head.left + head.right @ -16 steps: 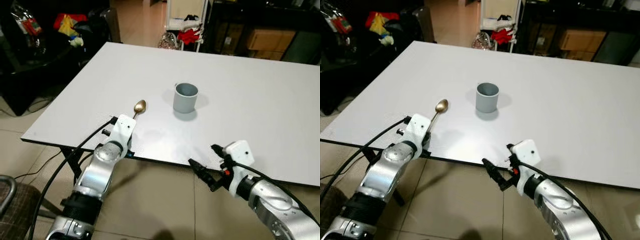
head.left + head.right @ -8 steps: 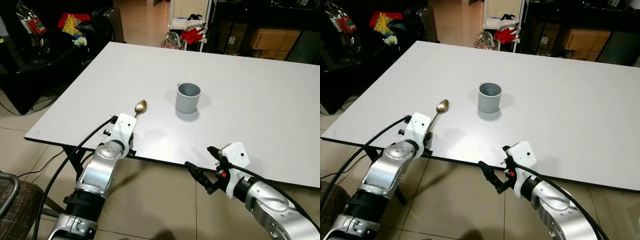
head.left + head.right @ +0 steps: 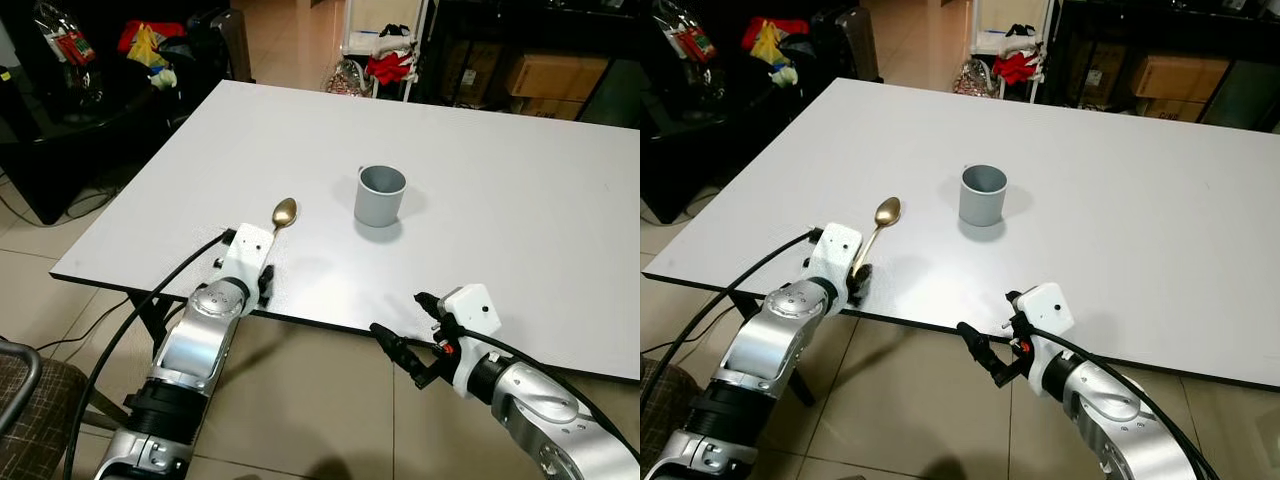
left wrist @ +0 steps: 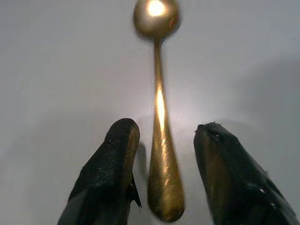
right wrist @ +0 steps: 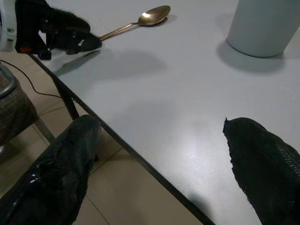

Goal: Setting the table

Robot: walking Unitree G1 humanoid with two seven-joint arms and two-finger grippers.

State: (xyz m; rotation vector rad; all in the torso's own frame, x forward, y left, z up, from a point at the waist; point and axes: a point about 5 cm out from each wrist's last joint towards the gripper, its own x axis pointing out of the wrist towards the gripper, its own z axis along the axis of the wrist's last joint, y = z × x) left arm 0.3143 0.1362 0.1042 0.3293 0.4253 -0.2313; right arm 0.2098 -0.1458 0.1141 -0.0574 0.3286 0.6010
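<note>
Near the white table's (image 3: 520,250) front edge, a gold spoon (image 4: 159,122) lies between the left gripper's (image 4: 164,187) parted fingers, apparently just placed. Right gripper (image 5: 159,159) hovers wide open. Next, probably retreat; grey cup (image 3: 380,195) stands nearby.

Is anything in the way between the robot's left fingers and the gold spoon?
No. The left gripper is open, with one black finger on either side of the spoon handle. Only bare white table lies between them. The grey cup stands off to the side.
</note>
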